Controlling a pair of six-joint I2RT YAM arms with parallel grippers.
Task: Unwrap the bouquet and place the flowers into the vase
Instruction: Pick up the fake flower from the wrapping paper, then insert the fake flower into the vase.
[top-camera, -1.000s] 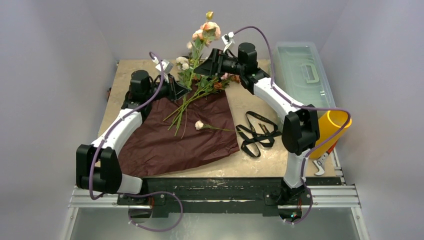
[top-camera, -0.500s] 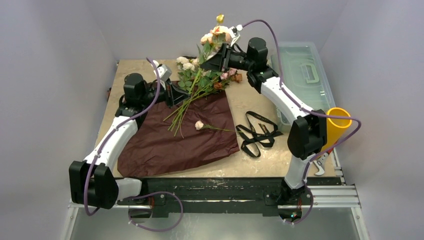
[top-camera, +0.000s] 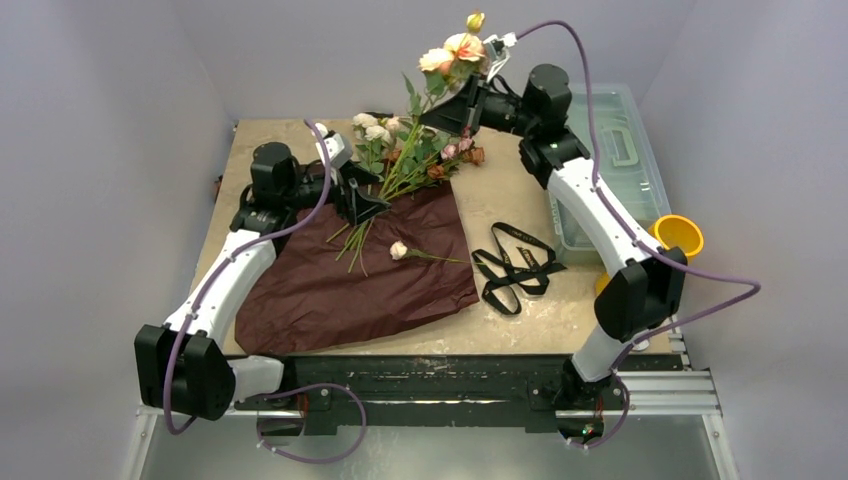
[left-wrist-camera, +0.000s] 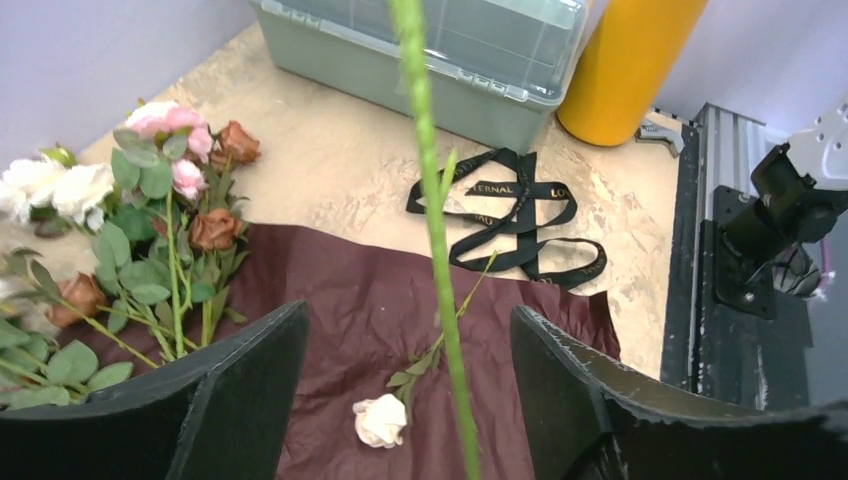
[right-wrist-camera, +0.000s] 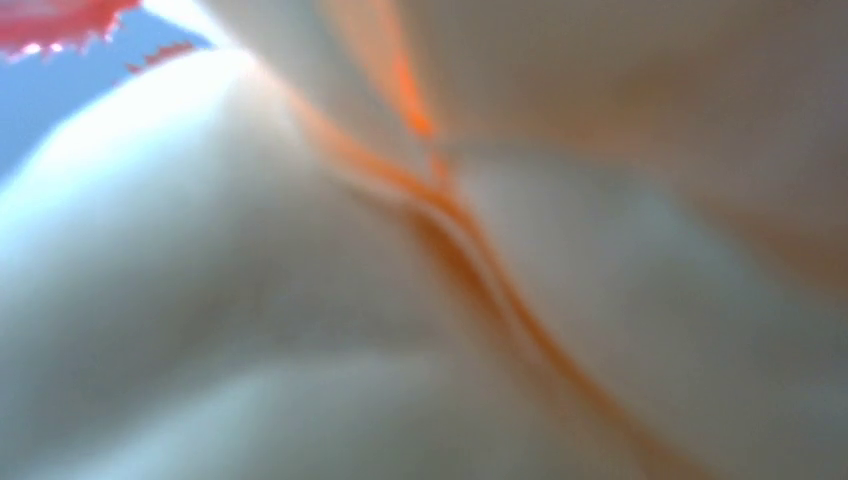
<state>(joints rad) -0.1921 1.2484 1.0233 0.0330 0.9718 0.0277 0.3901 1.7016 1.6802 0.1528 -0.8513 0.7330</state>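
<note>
My right gripper is shut on the stem of a peach-and-cream rose spray, held up over the back of the table. Blurred petals fill the right wrist view. My left gripper is open. The held green stem passes between its jaws and touches neither. The other flowers lie loose at the far edge of the flattened maroon paper. One white rose lies alone on it. The yellow vase stands at the right edge.
A black ribbon lies loose on the table right of the paper. A clear plastic box with a handle sits at the back right, beside the vase. A tool lies near the front right corner.
My right gripper has shut on the rose stem and lifted it up and to the right. My left gripper has opened and let the stem go.
</note>
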